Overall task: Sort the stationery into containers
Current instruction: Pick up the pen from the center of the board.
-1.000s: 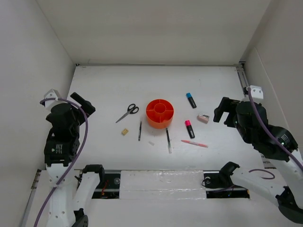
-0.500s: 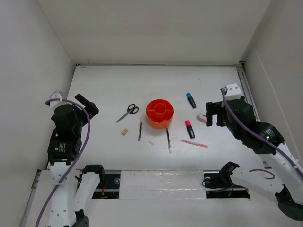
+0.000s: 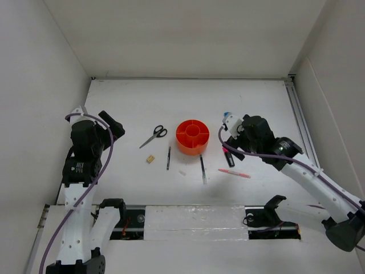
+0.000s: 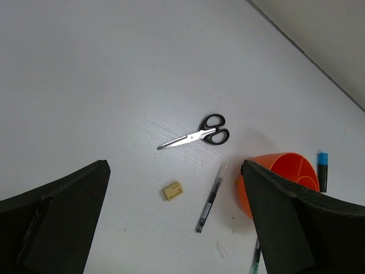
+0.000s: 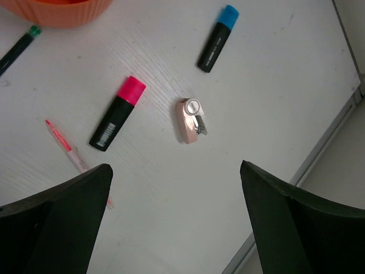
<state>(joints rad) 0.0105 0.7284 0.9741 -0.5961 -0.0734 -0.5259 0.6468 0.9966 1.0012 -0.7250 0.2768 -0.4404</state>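
Though poised over the bench with fingers spread wide, holding nothing on either side (left end effector and right end effector alike). Judged barely begun, if begun at all: nothing visible inside the orange organizer from above, every piece in view lying outside it.

Ahead of the left end effector, all loose on the bench: black-handled scissors farthest out, tan eraser nearer and roughly centred in the gap, thin dark pen just right of the eraser, tiny white piece nearer again. Organizer off toward the right finger, partly hidden by it.

Ahead of the right end effector: pinkish mini stapler close in, just beyond the gap; pink-capped highlighter to its left; blue-capped highlighter farther out; pink pen beside the left finger, partly covered; second dark pen far to the left, close by the organizer's wall.

Left to do, by this reckoning: everything (pick each item, carry to a compartment, release). No telling which piece to take first, though stapler best lined up on the right.
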